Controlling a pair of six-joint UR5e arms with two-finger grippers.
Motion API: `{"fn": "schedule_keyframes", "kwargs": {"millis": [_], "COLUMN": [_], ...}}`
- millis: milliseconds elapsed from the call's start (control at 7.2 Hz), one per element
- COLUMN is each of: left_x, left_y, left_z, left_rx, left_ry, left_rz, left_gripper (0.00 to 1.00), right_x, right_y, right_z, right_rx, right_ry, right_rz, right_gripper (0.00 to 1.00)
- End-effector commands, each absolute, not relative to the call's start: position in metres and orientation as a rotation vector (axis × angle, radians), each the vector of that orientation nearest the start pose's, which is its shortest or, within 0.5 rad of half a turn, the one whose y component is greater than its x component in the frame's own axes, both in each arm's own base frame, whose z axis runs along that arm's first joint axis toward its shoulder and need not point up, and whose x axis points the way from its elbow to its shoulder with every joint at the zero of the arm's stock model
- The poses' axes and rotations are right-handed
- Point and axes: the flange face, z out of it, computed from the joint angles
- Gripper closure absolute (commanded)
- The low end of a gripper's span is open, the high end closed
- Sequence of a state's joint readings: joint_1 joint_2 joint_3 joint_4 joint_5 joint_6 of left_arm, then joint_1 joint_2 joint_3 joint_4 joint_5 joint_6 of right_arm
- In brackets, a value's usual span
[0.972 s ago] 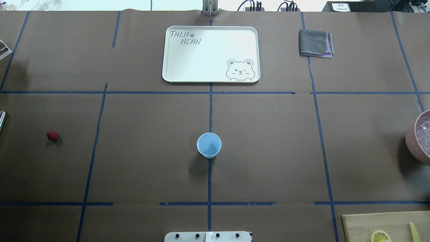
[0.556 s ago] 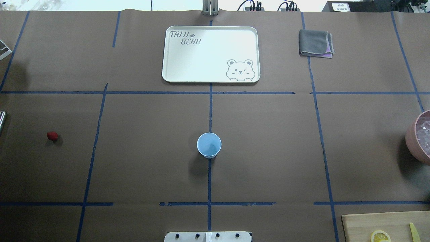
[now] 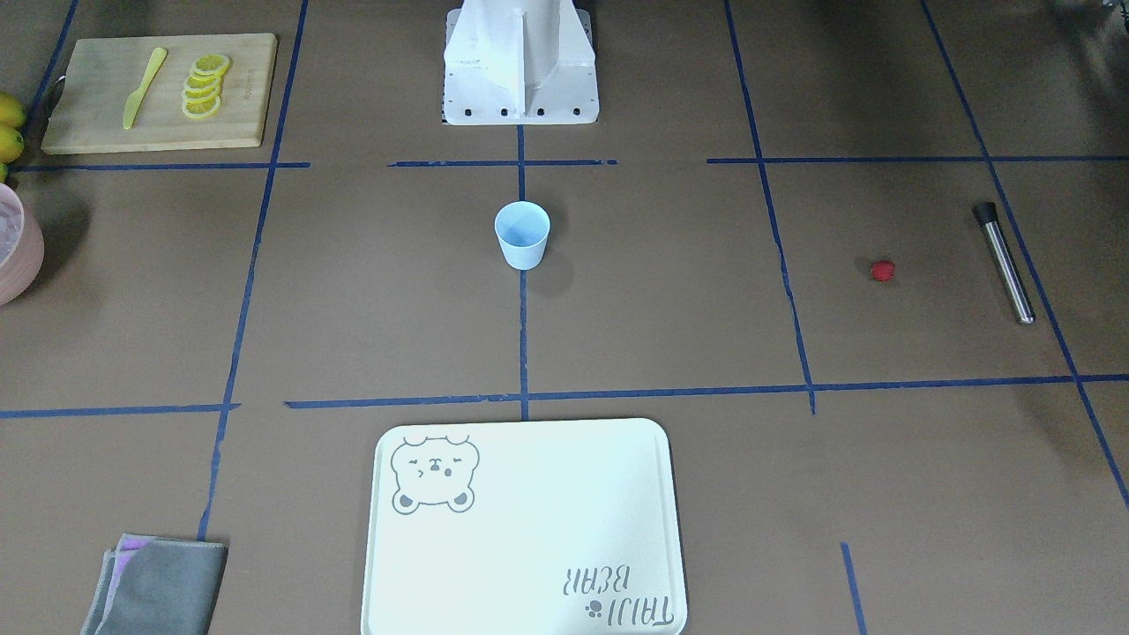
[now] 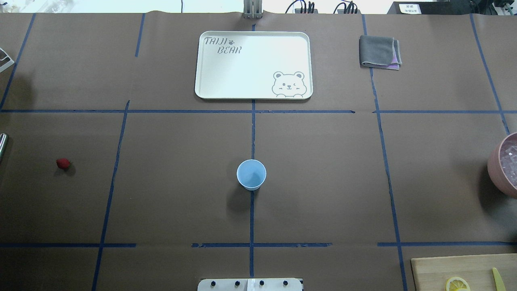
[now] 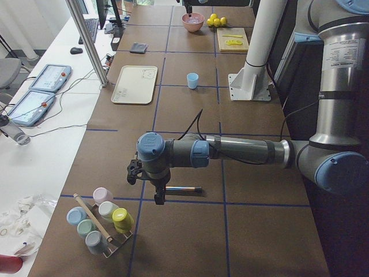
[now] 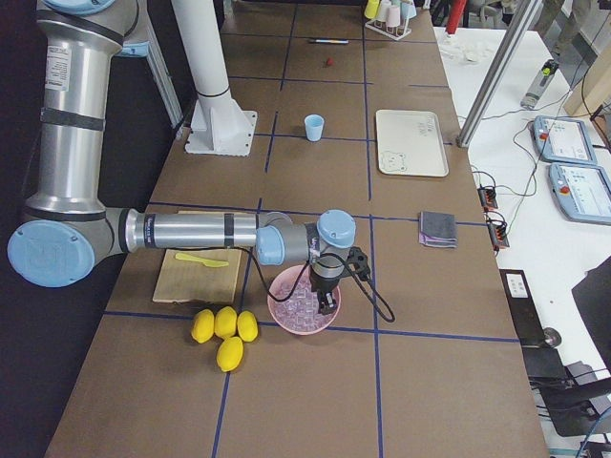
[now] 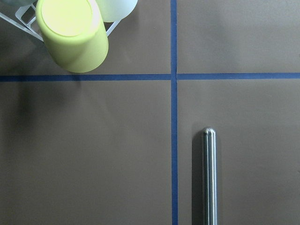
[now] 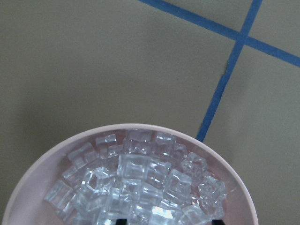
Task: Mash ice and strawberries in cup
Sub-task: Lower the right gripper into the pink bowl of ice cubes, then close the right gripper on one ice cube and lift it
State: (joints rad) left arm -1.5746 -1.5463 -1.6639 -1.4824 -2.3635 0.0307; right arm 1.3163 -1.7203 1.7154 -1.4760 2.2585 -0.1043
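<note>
The right gripper (image 6: 324, 301) is spread apart, with ice (image 8: 140, 183) in the pink bowl (image 8: 33, 185) right under it. The left gripper (image 5: 158, 197) has the metal muddler (image 7: 209, 178) under it. I cannot tell if it is apart or together.

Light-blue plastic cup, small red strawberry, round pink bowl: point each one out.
Light-blue plastic cup (image 4: 251, 174): overhead view, inside its open mouth.
Small red strawberry (image 4: 62, 163): overhead view, berry's middle.
Round pink bowl (image 4: 493, 167): overhead view, outer wall.

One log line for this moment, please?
cup empty | strawberry on table | ice in pink bowl | right gripper above pink bowl
</note>
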Motion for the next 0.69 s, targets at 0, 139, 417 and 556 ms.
{"fn": "schedule_keyframes", "kwargs": {"millis": [0, 139, 417, 556], "left_x": [-0.064, -0.065, -0.065, -0.065], "left_y": [-0.479, -0.479, -0.479, -0.479], "left_z": [0.632, 0.632, 0.632, 0.632], "left_rx": [-0.004, -0.003, -0.003, -0.003], "left_ry": [0.793, 0.793, 0.793, 0.793], "left_rz": [0.019, 0.017, 0.017, 0.017], "left_gripper": [0.00, 0.00, 0.00, 0.00], "right_x": [-0.048, -0.047, -0.047, -0.049], "right_y": [-0.436, -0.436, -0.435, -0.435], "right_z": [0.659, 0.663, 0.666, 0.669], "right_rx": [0.016, 0.010, 0.005, -0.003], "right_ry": [-0.690, -0.688, -0.686, -0.684], "right_rz": [-0.387, -0.385, -0.382, -0.386], "right_gripper": [0.33, 0.35, 0.40, 0.40]}}
